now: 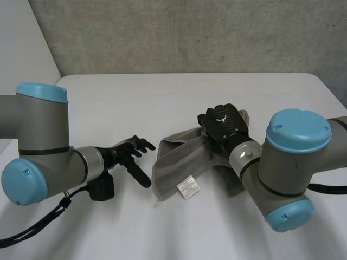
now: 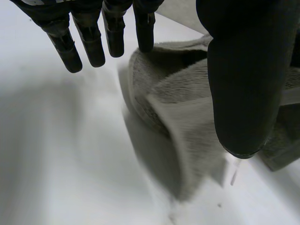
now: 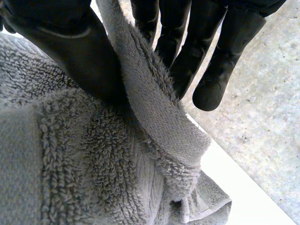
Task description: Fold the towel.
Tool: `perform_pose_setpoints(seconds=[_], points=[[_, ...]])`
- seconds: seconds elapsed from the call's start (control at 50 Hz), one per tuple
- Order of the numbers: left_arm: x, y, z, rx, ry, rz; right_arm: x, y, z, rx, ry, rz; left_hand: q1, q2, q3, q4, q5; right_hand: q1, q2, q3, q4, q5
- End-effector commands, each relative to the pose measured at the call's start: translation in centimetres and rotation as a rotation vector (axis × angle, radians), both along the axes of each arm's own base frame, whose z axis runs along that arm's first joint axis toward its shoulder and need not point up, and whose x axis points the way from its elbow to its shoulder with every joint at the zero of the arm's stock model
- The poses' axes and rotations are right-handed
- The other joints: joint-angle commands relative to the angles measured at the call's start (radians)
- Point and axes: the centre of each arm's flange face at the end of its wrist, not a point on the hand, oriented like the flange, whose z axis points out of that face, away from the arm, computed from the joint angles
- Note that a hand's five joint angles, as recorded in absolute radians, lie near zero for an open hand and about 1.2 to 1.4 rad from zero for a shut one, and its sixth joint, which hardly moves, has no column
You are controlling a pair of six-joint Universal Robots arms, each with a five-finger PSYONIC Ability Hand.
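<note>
A grey towel (image 1: pixel 181 157) lies bunched at the middle of the white table, a white label (image 1: pixel 188 188) on its near corner. My right hand (image 1: pixel 223 124) sits at the towel's far right part. In the right wrist view the thumb (image 3: pixel 70 47) and fingers (image 3: pixel 187 51) pinch a raised edge of the towel (image 3: pixel 145 93). My left hand (image 1: pixel 132 153) hovers just left of the towel, fingers straight and spread. In the left wrist view its fingers (image 2: pixel 89 37) and thumb (image 2: pixel 243 75) reach toward the towel's folded left edge (image 2: pixel 187 108), nothing between them.
The white table (image 1: pixel 162 97) stretches bare around the towel, with its far edge against a grey wall (image 1: pixel 190 32). Both arms lie low over the near part of the table.
</note>
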Motion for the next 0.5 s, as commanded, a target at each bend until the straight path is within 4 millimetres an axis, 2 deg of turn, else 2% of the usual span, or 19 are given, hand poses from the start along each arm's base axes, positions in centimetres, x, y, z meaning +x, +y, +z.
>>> perform_pose_setpoints(seconds=[0.02, 0.22, 0.3, 0.42, 0.5], points=[[-0.1, 0.3, -0.2, 0.036, 0.034, -0.002, -0.2, 0.3, -0.7, -0.020, 0.010, 0.003, 0.045, 0.044, 0.044, 0.046, 0.043, 0.096, 0.089, 0.089, 0.059, 0.098], [-0.1, 0.4, -1.6, 0.065, 0.020, -0.002, -0.6, 0.9, -0.6, -0.041, 0.005, 0.004, 0.045, 0.044, 0.044, 0.046, 0.043, 0.096, 0.089, 0.089, 0.059, 0.098], [-0.6, 0.1, -2.6, 0.067, 0.016, -0.004, -0.8, 1.2, -0.4, -0.037, 0.000, 0.006, 0.057, 0.056, 0.056, 0.057, 0.054, 0.096, 0.089, 0.089, 0.059, 0.098], [-1.0, -0.5, -3.3, 0.035, 0.014, 0.018, -1.1, 1.7, 0.4, -0.044, -0.014, 0.007, 0.112, 0.112, 0.112, 0.113, 0.110, 0.096, 0.089, 0.089, 0.059, 0.098], [-2.0, -0.5, -3.5, 0.005, 0.001, 0.017, -1.4, 2.1, 0.7, -0.043, -0.021, 0.006, 0.168, 0.167, 0.168, 0.169, 0.166, 0.096, 0.089, 0.089, 0.059, 0.098]])
